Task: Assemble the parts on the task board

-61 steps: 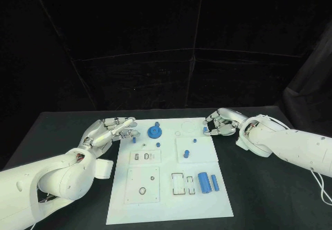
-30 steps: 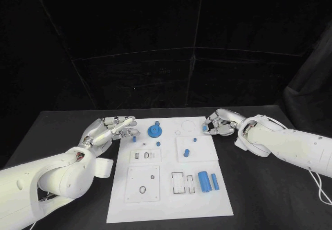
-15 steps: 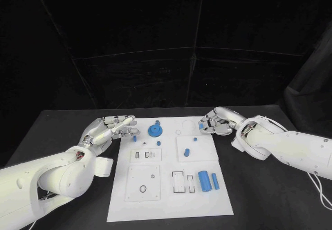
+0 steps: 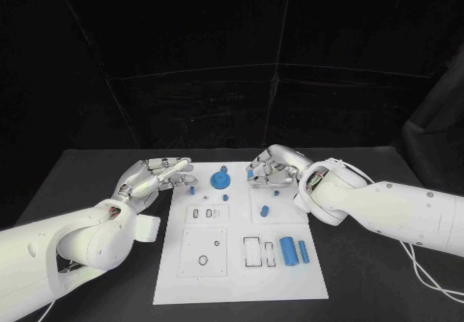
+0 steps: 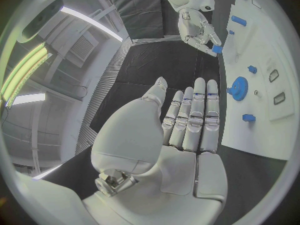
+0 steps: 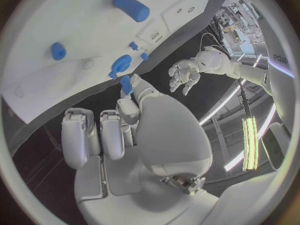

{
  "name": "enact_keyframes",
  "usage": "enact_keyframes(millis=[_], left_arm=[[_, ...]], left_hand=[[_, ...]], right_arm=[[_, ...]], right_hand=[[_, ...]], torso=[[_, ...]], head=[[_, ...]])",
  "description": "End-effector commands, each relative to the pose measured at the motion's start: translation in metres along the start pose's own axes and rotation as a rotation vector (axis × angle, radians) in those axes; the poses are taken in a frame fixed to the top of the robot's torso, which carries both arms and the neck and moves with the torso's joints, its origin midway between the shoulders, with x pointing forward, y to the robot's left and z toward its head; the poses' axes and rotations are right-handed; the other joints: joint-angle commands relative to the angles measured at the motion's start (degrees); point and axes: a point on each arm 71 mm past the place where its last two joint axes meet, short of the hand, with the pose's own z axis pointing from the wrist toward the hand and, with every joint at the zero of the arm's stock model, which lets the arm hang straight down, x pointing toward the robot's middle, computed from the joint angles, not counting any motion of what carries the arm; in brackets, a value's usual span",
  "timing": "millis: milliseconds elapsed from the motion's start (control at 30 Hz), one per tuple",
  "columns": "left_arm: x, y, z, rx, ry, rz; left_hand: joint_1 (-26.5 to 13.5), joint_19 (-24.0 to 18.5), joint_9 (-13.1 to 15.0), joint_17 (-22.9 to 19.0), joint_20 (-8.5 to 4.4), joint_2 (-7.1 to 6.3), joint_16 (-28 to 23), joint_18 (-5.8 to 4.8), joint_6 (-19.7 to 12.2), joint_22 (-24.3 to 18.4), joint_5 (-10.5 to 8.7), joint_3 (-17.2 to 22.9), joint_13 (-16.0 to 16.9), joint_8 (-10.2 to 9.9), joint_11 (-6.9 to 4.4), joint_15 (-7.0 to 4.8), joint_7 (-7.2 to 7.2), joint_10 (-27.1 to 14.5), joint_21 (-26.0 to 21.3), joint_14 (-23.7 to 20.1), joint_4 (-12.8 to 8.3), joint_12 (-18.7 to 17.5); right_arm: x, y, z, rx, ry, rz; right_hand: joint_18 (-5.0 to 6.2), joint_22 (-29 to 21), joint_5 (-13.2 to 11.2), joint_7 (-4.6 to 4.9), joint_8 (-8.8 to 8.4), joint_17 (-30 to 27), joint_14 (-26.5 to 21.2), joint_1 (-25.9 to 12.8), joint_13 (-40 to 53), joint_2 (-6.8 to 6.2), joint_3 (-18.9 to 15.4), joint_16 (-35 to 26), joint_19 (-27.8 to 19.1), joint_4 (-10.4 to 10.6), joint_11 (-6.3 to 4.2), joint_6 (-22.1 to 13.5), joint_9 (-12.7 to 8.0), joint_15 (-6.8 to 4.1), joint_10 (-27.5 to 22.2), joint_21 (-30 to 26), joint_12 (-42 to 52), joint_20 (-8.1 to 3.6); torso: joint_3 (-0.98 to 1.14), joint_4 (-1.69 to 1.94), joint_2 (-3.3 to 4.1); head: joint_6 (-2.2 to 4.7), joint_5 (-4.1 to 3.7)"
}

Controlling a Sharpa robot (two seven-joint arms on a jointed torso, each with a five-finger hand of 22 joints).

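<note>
right hand: our right hand (image 4: 271, 170) sits over the far edge of the task board (image 4: 232, 282), fingers clamped on a small blue peg (image 6: 126, 84) pinched at the fingertips, you can see it in the right wrist view too

left hand: our left hand (image 4: 155, 177) hovers just off the board's far left corner, fingers stretched out side by side, holding nothing

the blue gear: the round blue gear (image 4: 220, 180) stands near the far edge, between our two hands

other parts: two blue cylinders (image 4: 294, 251) lie toward the near right of the board, a few small blue pegs stand mid-board

step in hand: we reckon we're carrying the peg to its hole, can't tell which hole though

how to do it well: keep the peg upright, line it up over the hole before lowering, go slow and don't let go until it's seated, and steer clear of the gear so we don't knock it
</note>
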Motion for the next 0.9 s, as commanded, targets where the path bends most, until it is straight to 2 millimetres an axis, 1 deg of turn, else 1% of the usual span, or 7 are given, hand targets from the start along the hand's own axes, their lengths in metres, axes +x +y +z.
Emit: enact_keyframes(millis=[33, 67, 100, 367, 600, 733, 900], left_arm=[[-0.001, -0.002, 0.001, 0.013, 0.009, 0.002], [-0.001, -0.003, 0.002, 0.014, 0.007, 0.004], [-0.002, -0.003, 0.002, 0.015, 0.006, 0.005], [-0.003, -0.006, 0.005, 0.023, 0.003, 0.010], [-0.002, -0.007, 0.006, 0.026, 0.005, 0.011], [-0.002, -0.007, 0.006, 0.026, 0.005, 0.011], [-0.002, -0.007, 0.007, 0.026, 0.006, 0.011]], left_hand=[[0.1, 0.5, 0.0, 0.1, -0.04, 0.54, -0.3, 0.84, 0.3, -0.1, 0.11, 0.1, 0.0, -0.2, 0.06, 0.02, 0.18, 0.2, -0.2, 0.2, -0.3, -0.4], [0.1, 0.5, 0.0, 0.1, -0.04, 0.54, -0.3, 0.84, 0.3, -0.1, 0.11, 0.1, 0.0, -0.2, 0.06, 0.02, 0.18, 0.2, -0.2, 0.2, -0.3, -0.4], [0.1, 0.5, 0.0, 0.1, -0.04, 0.54, -0.3, 0.84, 0.3, -0.1, 0.11, 0.1, 0.0, -0.2, 0.06, 0.02, 0.18, 0.2, -0.2, 0.2, -0.3, -0.4], [0.1, 0.5, 0.0, 0.1, -0.04, 0.54, -0.3, 0.84, 0.3, -0.1, 0.11, 0.1, 0.0, -0.2, 0.06, 0.02, 0.18, 0.2, -0.2, 0.2, -0.3, -0.4], [0.0, 0.5, 0.0, 0.1, -0.04, 0.57, -0.4, 0.84, 0.3, -0.1, 0.10, 0.1, 0.0, -0.2, 0.05, 0.03, 0.17, 0.3, -0.3, 0.2, -0.3, -0.4], [0.0, 0.5, 0.0, 0.1, -0.04, 0.57, -0.4, 0.84, 0.3, -0.1, 0.10, 0.1, 0.0, -0.2, 0.05, 0.03, 0.17, 0.3, -0.3, 0.2, -0.3, -0.4], [0.0, 0.5, 0.0, 0.1, -0.04, 0.57, -0.4, 0.84, 0.3, -0.1, 0.10, 0.1, 0.0, -0.2, 0.05, 0.03, 0.17, 0.3, -0.3, 0.2, -0.3, -0.4]], right_arm=[[0.010, 0.014, 0.007, 0.021, 0.031, -0.068], [0.014, 0.020, 0.010, 0.013, 0.044, -0.075], [0.018, 0.025, 0.012, 0.006, 0.056, -0.081], [0.050, 0.051, 0.021, -0.036, 0.138, -0.138], [0.070, 0.063, 0.022, -0.062, 0.176, -0.172], [0.077, 0.067, 0.022, -0.070, 0.187, -0.184], [0.081, 0.069, 0.022, -0.077, 0.194, -0.195]], right_hand=[[-0.36, 7.3, 0.3, -0.38, 0.06, 4.5, 3.8, -0.9, -0.2, -0.07, 0.3, 0.1, 0.3, 0.0, -0.29, 0.8, 0.1, -0.55, 0.0, 0.3, -0.5, -0.27], [-0.35, 7.3, 0.3, -0.36, 0.02, 4.4, 3.7, -1.0, -0.3, -0.10, 0.4, 0.0, 0.3, 0.0, -0.28, 0.8, 0.1, -0.55, 0.0, 0.3, -0.6, -0.27], [-0.35, 7.3, 0.3, -0.35, -0.02, 4.4, 3.7, -1.2, -0.4, -0.15, 0.4, 0.0, 0.3, 0.1, -0.27, 0.8, 0.1, -0.54, -0.1, 0.3, -0.8, -0.26], [-0.31, 7.2, 0.4, -0.31, -0.16, 4.2, 3.7, -1.8, -1.0, -0.51, 0.5, -0.1, 0.1, 0.2, -0.24, 0.7, 0.0, -0.51, -0.4, 0.2, -1.6, -0.25], [-0.28, 7.0, 0.4, -0.29, -0.21, 4.1, 3.7, -2.1, -1.3, -0.74, 0.6, -0.2, 0.0, 0.2, -0.22, 0.7, 0.0, -0.50, -0.6, 0.2, -2.0, -0.24], [-0.28, 7.0, 0.4, -0.30, -0.21, 4.1, 3.7, -2.2, -1.4, -0.83, 0.6, -0.2, 0.0, 0.2, -0.22, 0.7, 0.0, -0.50, -0.6, 0.2, -2.1, -0.24], [-0.28, 7.0, 0.4, -0.32, -0.20, 4.1, 3.7, -2.3, -1.4, -0.95, 0.6, -0.2, 0.0, 0.1, -0.23, 0.7, 0.0, -0.50, -0.7, 0.1, -2.1, -0.23]], torso=[[-0.01, -0.02, 0.02], [-0.04, -0.01, 0.00], [0.03, -0.05, 0.02], [0.08, -0.10, 0.02], [0.18, -0.14, 0.11], [0.12, -0.10, 0.07], [0.16, -0.09, 0.11]], head=[[-0.43, 0.49], [-0.70, 0.59], [-0.95, 0.72], [-1.36, 1.65], [-1.54, 2.16], [-1.63, 2.24], [-1.76, 2.49]])
